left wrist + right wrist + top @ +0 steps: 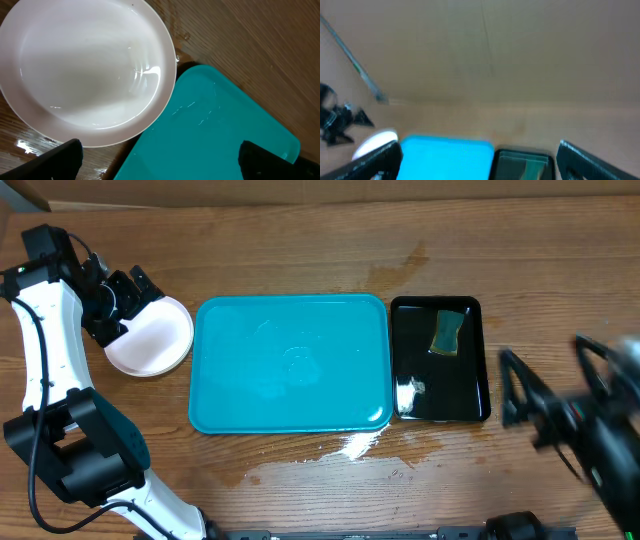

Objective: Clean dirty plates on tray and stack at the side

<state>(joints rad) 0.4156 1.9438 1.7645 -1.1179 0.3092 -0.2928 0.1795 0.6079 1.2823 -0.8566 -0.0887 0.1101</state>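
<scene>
Progress looks nearly complete: the tray (290, 365) carries no plates, and a white plate (155, 340), perhaps topping a stack I cannot count, sits on the surface (300, 240) just beside its left edge. The left fingers (65, 157) are spread wide and hold nothing, the plate lying just ahead of them rather than between them. The right fingers (580, 157) also gape empty, well apart from it.

Turquoise tray (290, 365) at the centre of the desk (300, 250). White plate (155, 340) just left of it, on the desk; left tool (128, 308) over the plate's left rim, jaws spread. Black tray (465, 385) just beside the turquoise tray's right side, holding a green sponge (446, 332). Right tool (530, 395) blurred, far right.
</scene>
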